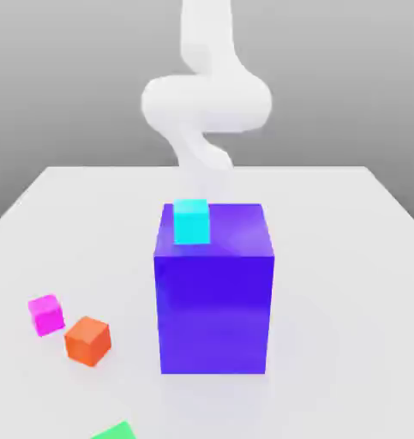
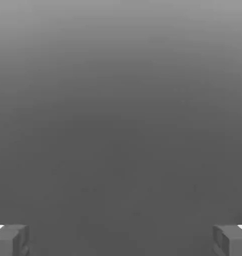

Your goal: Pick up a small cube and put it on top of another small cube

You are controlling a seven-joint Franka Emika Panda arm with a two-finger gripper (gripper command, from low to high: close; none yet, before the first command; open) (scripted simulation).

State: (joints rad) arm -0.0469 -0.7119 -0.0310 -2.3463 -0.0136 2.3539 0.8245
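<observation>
The small magenta cube (image 1: 45,314) rests on the white table (image 1: 347,257) near the front, at the exterior view's left. An orange cube (image 1: 88,340) of about the same size sits just to its right, a small gap between them. The white arm (image 1: 206,103) rises behind the big block, well away from both cubes. In the hand view my gripper (image 2: 121,240) is open, its grey fingertips (image 2: 10,240) spread wide with nothing between them, facing a plain grey background.
A big blue-purple block (image 1: 214,309) stands in the middle of the table. A cyan cube (image 1: 191,220) sits on its top, near the front left corner. A green object (image 1: 114,431) pokes in at the front edge.
</observation>
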